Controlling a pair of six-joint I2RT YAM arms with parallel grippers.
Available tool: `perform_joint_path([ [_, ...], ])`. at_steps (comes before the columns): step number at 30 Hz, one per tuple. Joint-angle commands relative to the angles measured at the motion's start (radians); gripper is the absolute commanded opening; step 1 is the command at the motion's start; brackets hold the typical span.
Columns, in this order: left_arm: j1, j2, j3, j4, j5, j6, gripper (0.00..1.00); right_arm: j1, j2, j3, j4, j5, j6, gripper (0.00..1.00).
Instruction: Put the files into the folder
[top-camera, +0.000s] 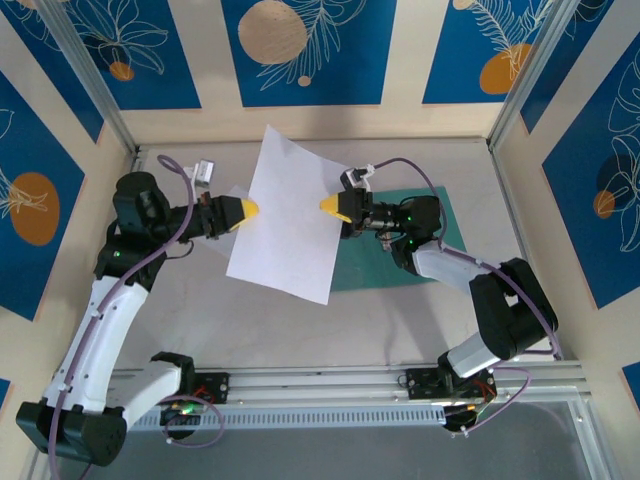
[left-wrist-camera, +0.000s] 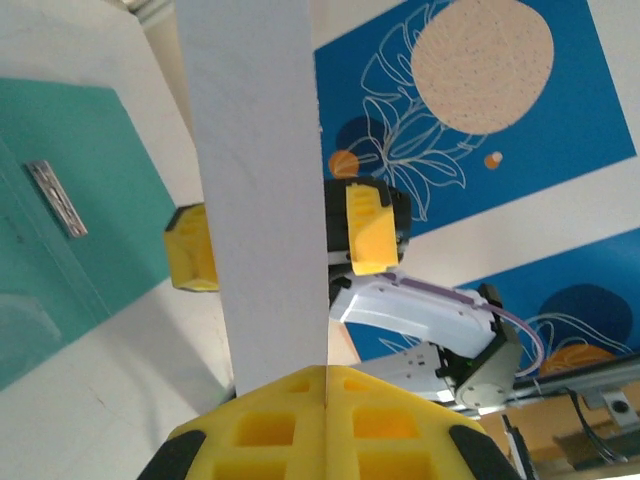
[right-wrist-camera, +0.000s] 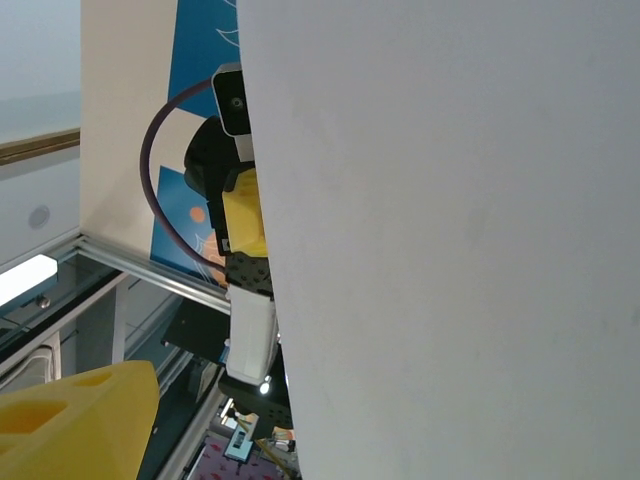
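A large plain white paper sheet (top-camera: 287, 215) is held up in the air above the middle of a pale grey worktop (top-camera: 400, 320), tilted, with its upper corner pointing toward the back wall. I cannot tell whether it is one sheet or two pressed together.

The left claw (top-camera: 252, 209), with yellow tips, is pinched tight on the paper's left edge. The right claw (top-camera: 326, 206) meets the sheet's right edge and stands wide. Seen from the left wrist, its yellow fingers (left-wrist-camera: 370, 225) sit one on each side of the paper without clamping it.

The thin flat teal-green card folder (top-camera: 365, 262) lies open on the worktop, below and to the right of the sheet and partly under the right arm. A small silver metal clip (left-wrist-camera: 55, 197) shows on its inner face.
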Motion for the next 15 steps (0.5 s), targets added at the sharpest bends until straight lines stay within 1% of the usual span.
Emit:
perform_joint_path([
  [1, -0.009, -0.046, -0.014, 0.029, -0.080, 0.017, 0.00, 0.006, -0.046, -0.014, -0.027, -0.011, -0.046, 0.86],
  [4, -0.009, -0.069, -0.014, 0.013, -0.110, 0.038, 0.00, 0.005, -0.053, -0.021, -0.036, -0.009, -0.054, 0.86],
  [8, -0.009, -0.074, -0.018, 0.010, -0.109, 0.032, 0.00, 0.007, -0.058, -0.021, -0.042, -0.007, -0.060, 0.86],
  [13, -0.009, -0.078, -0.049, 0.111, -0.074, -0.042, 0.00, 0.009, -0.060, -0.023, -0.047, -0.011, -0.063, 0.86],
  [15, -0.009, -0.078, -0.055, 0.118, -0.068, -0.048, 0.00, 0.010, -0.057, -0.023, -0.041, -0.012, -0.055, 0.86],
])
